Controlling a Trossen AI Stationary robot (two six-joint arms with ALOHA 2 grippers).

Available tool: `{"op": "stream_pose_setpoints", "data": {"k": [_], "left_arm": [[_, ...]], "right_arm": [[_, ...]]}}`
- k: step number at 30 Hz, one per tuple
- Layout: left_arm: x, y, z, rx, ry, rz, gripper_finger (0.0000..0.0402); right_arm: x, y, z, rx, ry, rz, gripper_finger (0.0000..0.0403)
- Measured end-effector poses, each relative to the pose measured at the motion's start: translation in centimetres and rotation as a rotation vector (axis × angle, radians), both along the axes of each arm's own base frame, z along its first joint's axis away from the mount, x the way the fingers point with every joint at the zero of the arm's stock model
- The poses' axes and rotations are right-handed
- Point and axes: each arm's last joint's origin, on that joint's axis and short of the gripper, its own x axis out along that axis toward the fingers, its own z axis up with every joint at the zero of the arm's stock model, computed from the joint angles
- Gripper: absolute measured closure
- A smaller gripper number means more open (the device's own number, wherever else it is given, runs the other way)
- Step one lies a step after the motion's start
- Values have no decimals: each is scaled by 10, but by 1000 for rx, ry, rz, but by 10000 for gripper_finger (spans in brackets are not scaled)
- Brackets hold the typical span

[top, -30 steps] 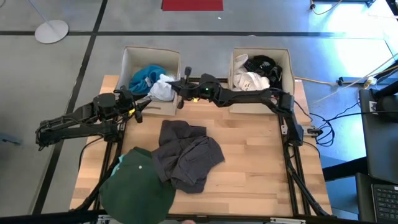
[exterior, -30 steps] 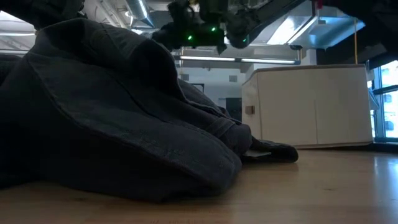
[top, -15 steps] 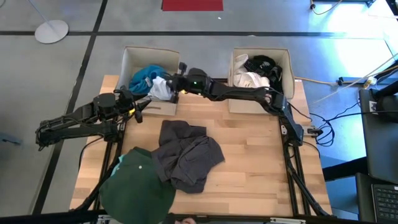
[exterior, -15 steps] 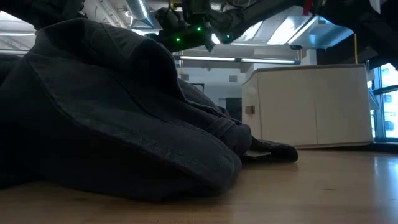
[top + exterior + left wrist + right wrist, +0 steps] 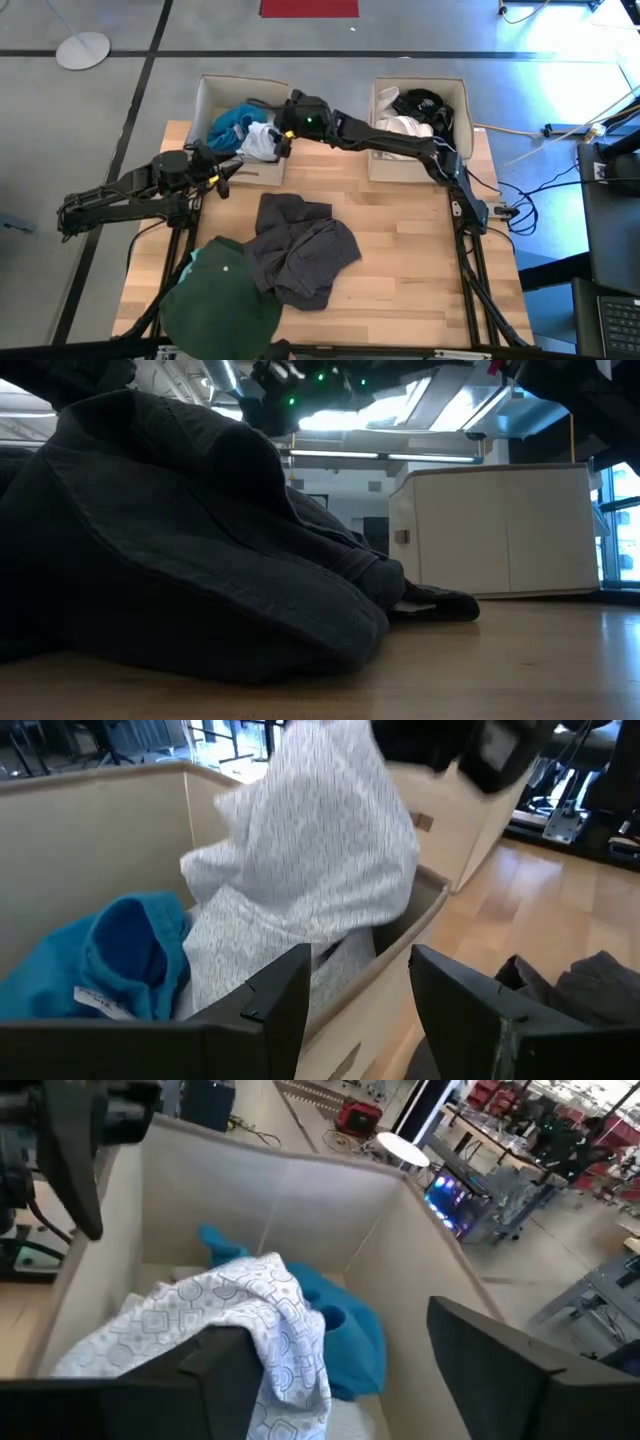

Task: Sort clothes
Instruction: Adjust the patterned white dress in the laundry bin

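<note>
The right gripper [image 5: 277,130] reaches across the bench [image 5: 400,260] to the left beige box [image 5: 212,92] and hangs over its near right corner. Its fingers [image 5: 500,1350] stand spread apart and hold nothing. In the right wrist view the white patterned garment [image 5: 215,1325] lies just below and between them, draped over the turquoise garment [image 5: 345,1335] inside the box; whether a fingertip touches the cloth is hard to tell.

From above, the white patterned garment [image 5: 260,143] sits at the box's near right corner, bunched against the front wall, with the turquoise garment [image 5: 233,124] beside it deeper in the box. The left wrist view shows the white cloth [image 5: 310,840] heaped up above the box rim and spilling toward the front edge.

The left gripper [image 5: 226,172] waits at the bench's left edge, just in front of the same box, its fingers [image 5: 270,1000] parted and empty, pointing at the white garment.

The right beige box [image 5: 460,100] holds a white garment [image 5: 402,129] and a black one [image 5: 422,104]. On the bench, a dark grey garment [image 5: 300,248] lies crumpled near the middle, its left side overlapping a dark green garment [image 5: 215,300] at the near left corner. In the low view the dark grey cloth [image 5: 170,540] fills most of the foreground.
</note>
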Motion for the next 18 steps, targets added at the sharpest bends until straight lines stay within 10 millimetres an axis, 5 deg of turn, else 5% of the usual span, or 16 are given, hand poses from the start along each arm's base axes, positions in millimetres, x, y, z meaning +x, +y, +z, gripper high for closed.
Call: {"op": "stream_pose_setpoints", "data": {"k": [11,18], "left_arm": [[1,-1,-2,-41,-1,-35,239],[5,-4,-1,-119,-48,-159,239]], "right_arm": [[-16,10,38,39,150,56,119],[-26,13,41,79,245,53,119]]}}
